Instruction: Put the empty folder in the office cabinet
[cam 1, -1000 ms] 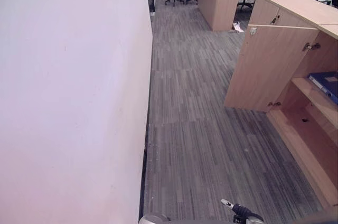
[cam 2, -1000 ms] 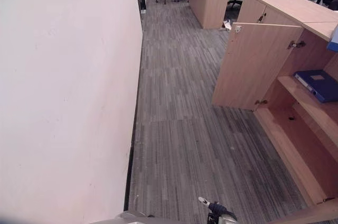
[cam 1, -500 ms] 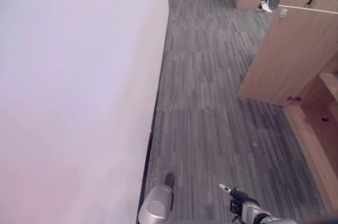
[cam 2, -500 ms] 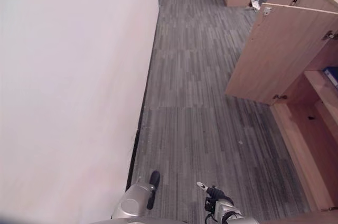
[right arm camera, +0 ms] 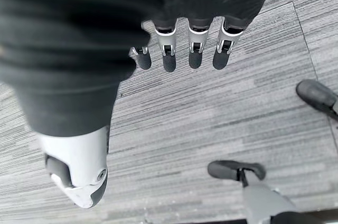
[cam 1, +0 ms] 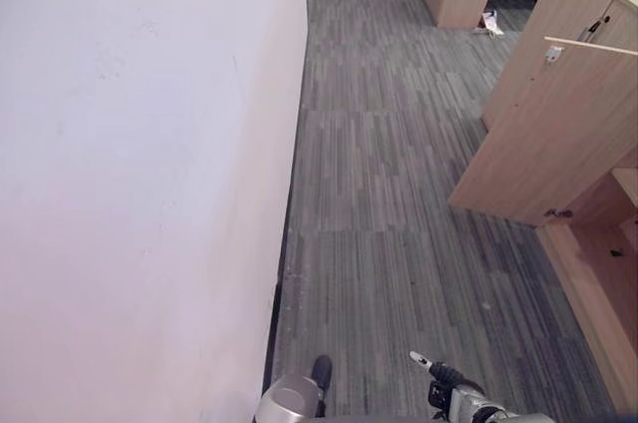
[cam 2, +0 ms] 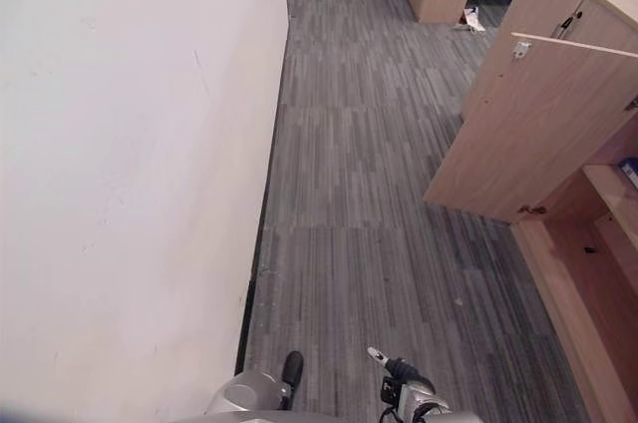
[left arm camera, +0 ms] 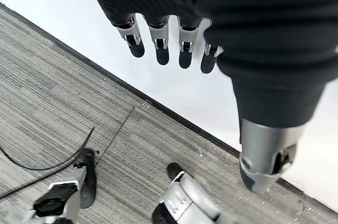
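both hands hang empty over the carpet: left hand and right hand, fingers relaxed and straight. office cabinet stands door open at right; a blue folder edge sits on its shelf. placement judged done.

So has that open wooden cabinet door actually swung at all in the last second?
No. The cabinet door sits at the same angle to its cabinet; the whole picture, wall included, shifted, so the camera moved.
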Controlling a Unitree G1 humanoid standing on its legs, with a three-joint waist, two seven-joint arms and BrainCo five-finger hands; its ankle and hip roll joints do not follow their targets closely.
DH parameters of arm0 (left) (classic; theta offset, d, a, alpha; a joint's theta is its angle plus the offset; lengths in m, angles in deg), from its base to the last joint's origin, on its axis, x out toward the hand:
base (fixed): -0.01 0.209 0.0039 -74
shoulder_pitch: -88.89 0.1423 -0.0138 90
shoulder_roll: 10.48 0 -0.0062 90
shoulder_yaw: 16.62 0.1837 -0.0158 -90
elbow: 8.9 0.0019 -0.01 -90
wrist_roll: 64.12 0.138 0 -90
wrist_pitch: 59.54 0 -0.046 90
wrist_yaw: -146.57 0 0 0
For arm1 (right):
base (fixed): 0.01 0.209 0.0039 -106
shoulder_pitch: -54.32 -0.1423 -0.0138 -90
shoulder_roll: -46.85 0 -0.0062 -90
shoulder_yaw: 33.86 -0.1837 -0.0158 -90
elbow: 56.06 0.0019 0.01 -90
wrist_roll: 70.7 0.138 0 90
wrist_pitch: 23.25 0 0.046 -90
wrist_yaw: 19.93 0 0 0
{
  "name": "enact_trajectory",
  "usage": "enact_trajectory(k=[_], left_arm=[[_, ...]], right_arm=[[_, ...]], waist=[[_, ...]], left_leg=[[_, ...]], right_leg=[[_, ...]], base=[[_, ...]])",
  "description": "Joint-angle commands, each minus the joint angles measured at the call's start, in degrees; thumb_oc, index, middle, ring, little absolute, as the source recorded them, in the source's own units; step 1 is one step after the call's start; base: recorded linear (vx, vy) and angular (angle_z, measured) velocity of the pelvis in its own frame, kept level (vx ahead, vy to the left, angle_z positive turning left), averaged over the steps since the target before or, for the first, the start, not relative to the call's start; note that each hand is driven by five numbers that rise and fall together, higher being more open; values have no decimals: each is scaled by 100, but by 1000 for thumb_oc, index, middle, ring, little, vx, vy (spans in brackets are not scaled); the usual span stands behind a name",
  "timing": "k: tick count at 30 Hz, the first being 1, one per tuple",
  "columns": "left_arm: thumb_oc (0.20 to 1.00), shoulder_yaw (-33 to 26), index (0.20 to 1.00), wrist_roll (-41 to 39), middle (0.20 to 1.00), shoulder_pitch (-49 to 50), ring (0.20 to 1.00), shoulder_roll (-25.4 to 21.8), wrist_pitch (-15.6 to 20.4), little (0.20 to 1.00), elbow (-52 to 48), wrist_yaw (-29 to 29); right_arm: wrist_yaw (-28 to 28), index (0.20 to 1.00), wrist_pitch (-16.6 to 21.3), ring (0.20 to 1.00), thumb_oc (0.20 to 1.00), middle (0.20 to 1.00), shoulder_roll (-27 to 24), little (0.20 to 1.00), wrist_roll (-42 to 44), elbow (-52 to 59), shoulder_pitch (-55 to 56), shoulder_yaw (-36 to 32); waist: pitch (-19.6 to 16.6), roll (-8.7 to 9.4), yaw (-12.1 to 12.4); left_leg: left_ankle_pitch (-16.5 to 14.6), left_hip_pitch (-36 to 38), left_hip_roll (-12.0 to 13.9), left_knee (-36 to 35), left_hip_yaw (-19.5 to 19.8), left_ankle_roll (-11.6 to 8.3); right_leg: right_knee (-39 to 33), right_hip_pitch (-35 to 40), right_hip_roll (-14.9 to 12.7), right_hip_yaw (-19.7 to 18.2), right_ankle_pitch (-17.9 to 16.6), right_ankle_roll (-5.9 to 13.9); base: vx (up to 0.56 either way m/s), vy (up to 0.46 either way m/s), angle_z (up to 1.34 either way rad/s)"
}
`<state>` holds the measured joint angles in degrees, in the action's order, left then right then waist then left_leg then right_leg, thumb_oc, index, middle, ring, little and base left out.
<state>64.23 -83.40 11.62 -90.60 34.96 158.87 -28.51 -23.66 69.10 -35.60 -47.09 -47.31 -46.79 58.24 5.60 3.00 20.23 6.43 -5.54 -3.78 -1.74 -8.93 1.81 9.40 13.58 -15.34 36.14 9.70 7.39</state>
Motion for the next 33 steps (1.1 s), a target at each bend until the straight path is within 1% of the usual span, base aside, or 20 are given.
enact_trajectory(k=[1,2,4,5,7,8,9,11,14,15,18,20,21,22,23,24,25,28,30,33], left_arm=[[1000,282,1000,175,1000,443,1000,21,40,1000,167,19],[1000,306,1000,212,1000,448,1000,2,10,1000,203,-29],[1000,373,1000,245,1000,472,1000,-36,-14,1000,221,-69],[1000,371,1000,246,1000,474,1000,-34,-15,1000,220,-70],[1000,395,1000,264,1000,517,1000,-106,-51,1000,256,-89],[1000,393,1000,264,1000,520,1000,-105,-51,1000,256,-90],[1000,365,1000,236,1000,528,1000,-109,-64,1000,248,-54],[1000,392,1000,231,1000,517,1000,-98,-64,1000,243,-36],[1000,563,1000,345,1000,482,1000,-93,-74,1000,223,-40],[1000,559,1000,347,1000,474,1000,-95,-76,1000,223,-41],[1000,556,1000,420,1000,411,1000,-144,-54,1000,177,-29],[1000,544,1000,419,1000,397,1000,-164,-60,1000,173,-17],[1000,518,1000,464,1000,351,1000,-175,-72,1000,174,-11],[1000,518,1000,466,1000,352,1000,-184,-72,1000,175,-11],[1000,503,1000,468,1000,333,1000,-192,-98,1000,201,-16],[1000,505,1000,469,1000,337,1000,-200,-98,1000,202,-17],[1000,497,1000,474,1000,297,1000,-223,-104,1000,198,6],[1000,524,1000,491,1000,249,1000,-274,-116,1000,192,23],[1000,537,1000,501,1000,231,1000,-304,-119,1000,198,37],[1000,571,1000,521,1000,126,1000,-402,-122,1000,180,59]], right_arm=[[26,1000,69,1000,1000,1000,-242,1000,103,30,88,-154],[44,1000,60,1000,1000,1000,-267,1000,97,26,147,-226],[38,1000,48,1000,1000,1000,-273,1000,133,46,229,-241],[37,1000,47,1000,1000,1000,-274,1000,134,50,231,-238],[40,1000,40,1000,1000,1000,-247,1000,177,67,375,-262],[40,1000,41,1000,1000,1000,-246,1000,178,67,377,-259],[69,1000,33,1000,1000,1000,-245,1000,172,84,371,-224],[66,1000,33,1000,1000,1000,-260,1000,155,90,346,-218],[18,1000,49,1000,1000,1000,-309,1000,175,133,163,-230],[17,1000,48,1000,1000,1000,-306,1000,176,131,154,-232],[-66,1000,76,1000,1000,1000,-299,1000,300,211,32,-229],[-92,1000,81,1000,1000,1000,-291,1000,316,207,28,-226],[-140,1000,97,1000,1000,1000,-297,1000,390,178,18,-224],[-139,1000,101,1000,1000,1000,-289,1000,393,175,21,-226],[-190,1000,113,1000,1000,1000,-263,1000,401,128,59,-232],[-189,1000,115,1000,1000,1000,-256,1000,402,127,65,-233],[-217,1000,127,1000,1000,1000,-226,1000,427,130,112,-247],[-219,1000,163,1000,1000,1000,-171,1000,522,149,229,-326],[-210,1000,180,1000,1000,1000,-148,1000,556,169,270,-353],[-163,1000,224,1000,1000,1000,-88,1000,624,188,346,-391]], waist=[[-264,-366,95],[-277,-382,-1],[-130,-380,-173],[-107,-366,-174],[-25,-359,-364],[-18,-349,-359],[74,-341,-380],[139,-355,-388],[533,-402,-533],[529,-428,-541],[644,-383,-529],[638,-373,-516],[524,-244,-424],[525,-245,-430],[350,-148,-356],[339,-140,-359],[213,-62,-313],[65,-3,-374],[16,27,-413],[-41,81,-495]], left_leg=[[-166,30,-1,-220,378,-306],[-344,236,-240,-154,441,-162],[-517,533,-569,-132,548,70],[-522,555,-612,-139,542,96],[-726,1035,-776,-219,573,300],[-726,1044,-793,-226,566,307],[-741,1219,-731,-316,548,326],[-728,1259,-693,-326,567,329],[-706,1483,-619,-326,712,273],[-702,1481,-581,-326,723,263],[-671,1506,-485,-272,779,153],[-678,1485,-478,-244,797,146],[-771,1425,-526,-211,859,124],[-781,1429,-509,-197,869,112],[-879,1413,-506,-208,871,82],[-886,1407,-495,-204,878,69],[-992,1406,-440,-183,902,43],[-1266,1435,-280,-53,952,15],[-1385,1422,-216,50,962,-8],[-1777,1429,-45,467,958,-103]], right_leg=[[649,-409,-548,139,-153,348],[1281,-443,-971,66,-461,455],[2232,-565,-1430,-304,-1231,542],[2289,-578,-1489,-343,-1238,583],[3234,-934,-1900,-675,-1625,513],[3262,-950,-1923,-702,-1619,522],[3385,-1245,-1904,-620,-1429,413],[3278,-1357,-1794,-506,-1423,429],[2453,-2016,-1100,213,-1834,649],[2371,-1974,-1040,252,-1874,645],[1136,-2288,-646,694,-2408,761],[1036,-2362,-626,701,-2467,761],[448,-2045,-456,768,-2251,651],[373,-2000,-414,797,-2270,647],[191,-1780,-236,898,-2027,494],[165,-1770,-216,916,-2012,476],[164,-1648,-156,1028,-1760,332],[308,-1535,-90,1186,-1358,129],[351,-1497,-59,1245,-1238,82],[551,-1411,-14,1339,-946,-26]], base=[[104,352,0],[118,389,1],[99,425,21],[50,276,47],[78,267,54],[84,200,44],[40,47,17],[21,18,-2],[-15,-40,2],[-10,-98,-8],[36,-98,19],[146,-51,13],[181,-61,24],[418,-63,26],[243,-25,15],[455,-42,8],[349,-56,10],[312,-65,24],[256,-81,9],[282,-99,21]])
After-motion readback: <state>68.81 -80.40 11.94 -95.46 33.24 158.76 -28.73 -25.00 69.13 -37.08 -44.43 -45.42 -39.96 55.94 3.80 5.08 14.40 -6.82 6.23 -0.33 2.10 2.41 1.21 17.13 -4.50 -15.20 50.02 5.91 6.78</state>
